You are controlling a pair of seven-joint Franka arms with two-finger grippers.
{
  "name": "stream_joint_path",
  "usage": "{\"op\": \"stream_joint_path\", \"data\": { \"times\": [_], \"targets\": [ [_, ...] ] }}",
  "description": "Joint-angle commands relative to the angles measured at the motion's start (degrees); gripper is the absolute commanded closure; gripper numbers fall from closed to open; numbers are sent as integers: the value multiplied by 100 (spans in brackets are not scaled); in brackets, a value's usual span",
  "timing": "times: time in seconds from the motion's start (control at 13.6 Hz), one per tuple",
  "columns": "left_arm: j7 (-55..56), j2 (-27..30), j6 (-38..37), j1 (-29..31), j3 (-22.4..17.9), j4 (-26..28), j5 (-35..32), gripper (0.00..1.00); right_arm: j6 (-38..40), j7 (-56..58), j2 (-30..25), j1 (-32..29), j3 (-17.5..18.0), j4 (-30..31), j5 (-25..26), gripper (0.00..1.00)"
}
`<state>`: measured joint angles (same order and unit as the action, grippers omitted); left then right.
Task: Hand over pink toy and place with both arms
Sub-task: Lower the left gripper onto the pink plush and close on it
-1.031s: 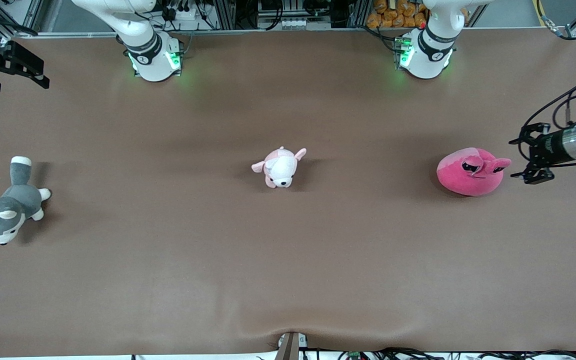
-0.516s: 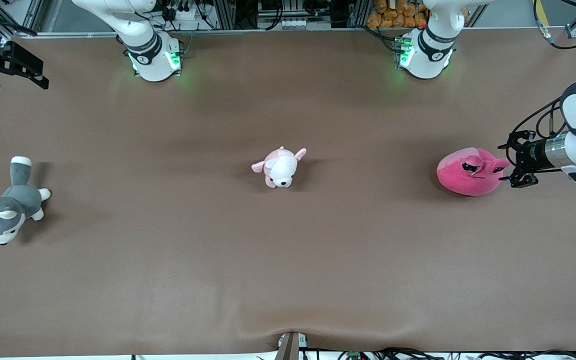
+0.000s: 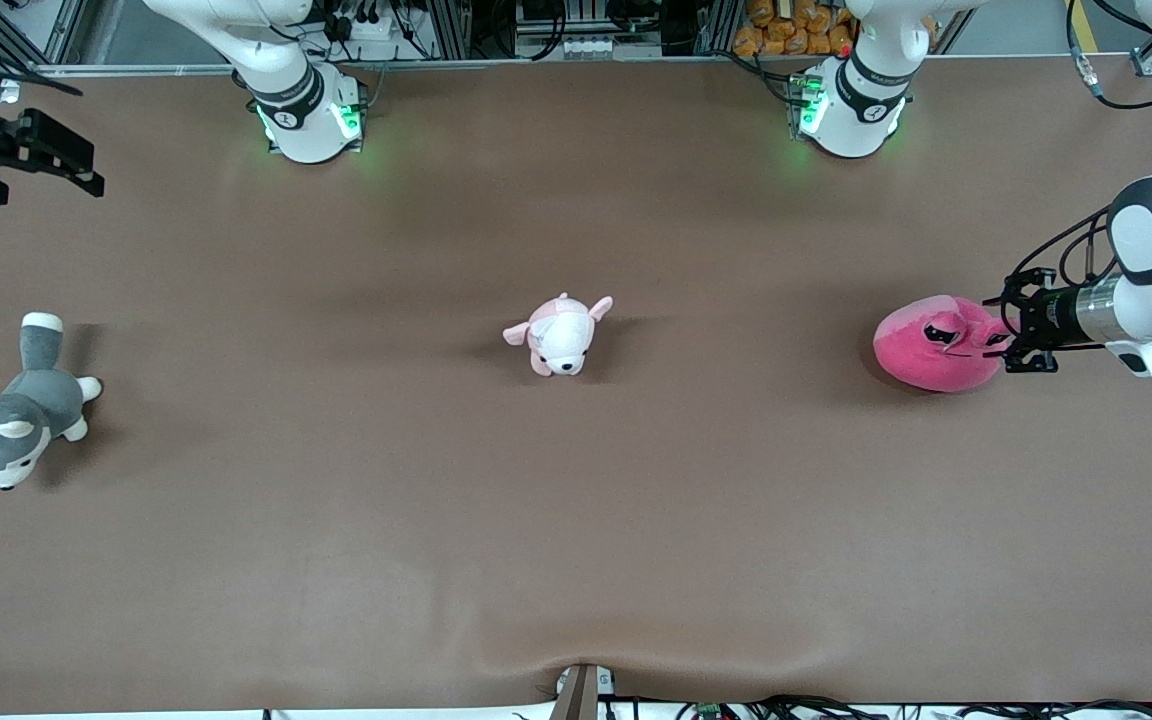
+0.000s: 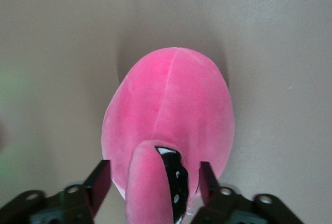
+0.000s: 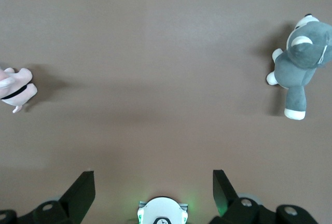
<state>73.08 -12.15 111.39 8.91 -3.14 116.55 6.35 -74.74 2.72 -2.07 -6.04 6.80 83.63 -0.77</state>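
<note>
**Soft toy, grip at its flap end**

Front view: the pink toy (image 3: 931, 345) lies on the table (image 3: 576, 520) toward the left arm's end; your left gripper (image 3: 1014, 343) meets its flap, while the right gripper (image 3: 46, 160) waits with fingers apart.

Left wrist view: the fingers (image 4: 99, 180) stand apart astride the toy. Expect it to be light and squashy; bite deep.

Right wrist view: husky (image 5: 298, 60) and puppy (image 5: 15, 89) only.

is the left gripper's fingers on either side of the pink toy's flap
Yes, in the left wrist view the left gripper has one finger on each side of the pink toy at its flap.
</note>
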Motion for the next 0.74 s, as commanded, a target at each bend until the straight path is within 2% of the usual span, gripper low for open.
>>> {"op": "stream_joint_path", "data": {
  "times": [0.0,0.22,0.44,0.66],
  "targets": [
    [-39,46,32,5,24,-27,121,72,3,44,382,-222,50,-109,24,0],
    [-48,64,32,-21,41,-53,121,100,-129,272,891,-117,76,-635,243,0],
    [-40,99,-38,-21,146,-185,130,100,-208,-6,1042,33,85,-830,262,0],
    [13,143,-317,-21,383,-447,305,100,-217,-1769,1050,400,103,-848,8,0]
  ]
}}
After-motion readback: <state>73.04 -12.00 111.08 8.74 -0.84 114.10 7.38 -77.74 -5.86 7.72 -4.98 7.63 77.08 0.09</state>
